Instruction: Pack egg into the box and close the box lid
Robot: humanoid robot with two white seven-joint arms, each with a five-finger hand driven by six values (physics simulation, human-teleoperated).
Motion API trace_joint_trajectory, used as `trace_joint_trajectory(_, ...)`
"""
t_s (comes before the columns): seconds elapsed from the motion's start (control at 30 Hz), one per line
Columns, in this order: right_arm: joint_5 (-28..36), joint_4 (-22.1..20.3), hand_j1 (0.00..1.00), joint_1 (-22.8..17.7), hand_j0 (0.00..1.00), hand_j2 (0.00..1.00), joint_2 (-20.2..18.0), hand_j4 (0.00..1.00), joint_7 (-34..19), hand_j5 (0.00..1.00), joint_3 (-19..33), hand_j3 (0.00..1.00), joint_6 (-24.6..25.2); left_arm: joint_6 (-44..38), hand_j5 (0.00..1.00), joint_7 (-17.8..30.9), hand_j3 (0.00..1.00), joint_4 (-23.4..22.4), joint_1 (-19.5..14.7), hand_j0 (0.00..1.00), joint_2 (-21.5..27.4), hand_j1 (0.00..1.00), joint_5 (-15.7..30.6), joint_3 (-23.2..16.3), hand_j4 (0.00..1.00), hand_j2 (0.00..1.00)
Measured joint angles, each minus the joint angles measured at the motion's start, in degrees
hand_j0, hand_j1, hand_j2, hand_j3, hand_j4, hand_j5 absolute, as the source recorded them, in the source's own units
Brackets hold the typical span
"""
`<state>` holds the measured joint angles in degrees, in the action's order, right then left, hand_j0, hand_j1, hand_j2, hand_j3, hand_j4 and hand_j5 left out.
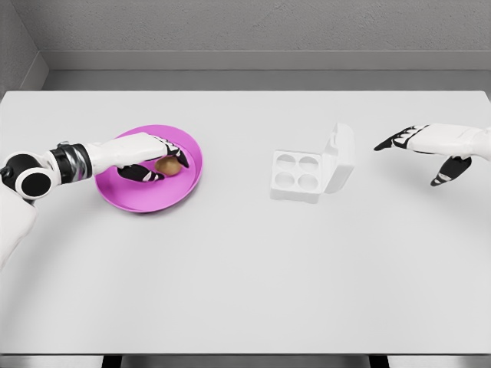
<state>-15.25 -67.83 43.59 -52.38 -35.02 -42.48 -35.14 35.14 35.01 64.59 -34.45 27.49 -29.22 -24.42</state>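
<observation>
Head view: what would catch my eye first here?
The bright pink plate at the left of the table, where the left hand closes around a brown egg. Near the middle sits a white egg box, lid open and its four cups empty. The right hand hovers open at far right.
</observation>
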Motion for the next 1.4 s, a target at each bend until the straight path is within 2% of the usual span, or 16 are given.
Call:
trace_joint_trajectory(0.33,0.0,-0.4,1.0,0.0,1.0,1.0,-0.1,1.0,0.0,1.0,0.0,1.0,0.0,0.0,0.53,0.0,0.53,-0.2,0.1,0.53,-0.2,0.53,0.0,0.0,0.53,0.53)
trace_joint_trajectory(0.8,0.0,-0.4,1.0,0.0,1.0,1.0,-0.1,1.0,0.0,1.0,0.0,1.0,0.0,-0.6,0.48,-0.3,0.48,-3.4,0.0,0.48,-0.8,0.48,2.9,0.2,0.48,0.48)
trace_joint_trajectory(1.1,0.0,-0.4,1.0,0.0,1.0,1.0,-0.3,1.0,0.0,1.0,0.0,1.0,0.0,-0.4,0.45,-0.4,0.45,-3.6,-0.3,0.45,-0.6,0.45,1.9,0.3,0.45,0.45)
trace_joint_trajectory(1.2,0.0,-0.4,1.0,0.0,1.0,1.0,-0.3,1.0,0.0,1.0,0.0,1.0,0.0,-0.2,0.45,-0.2,0.45,-3.3,-0.4,0.45,-0.4,0.45,2.0,0.4,0.45,0.45)
trace_joint_trajectory(1.4,0.0,-0.4,1.0,0.0,1.0,1.0,-0.4,1.0,0.0,1.0,0.0,1.0,0.0,0.1,0.42,0.0,0.42,0.6,-0.6,0.42,-0.2,0.42,6.4,0.6,0.42,0.42)
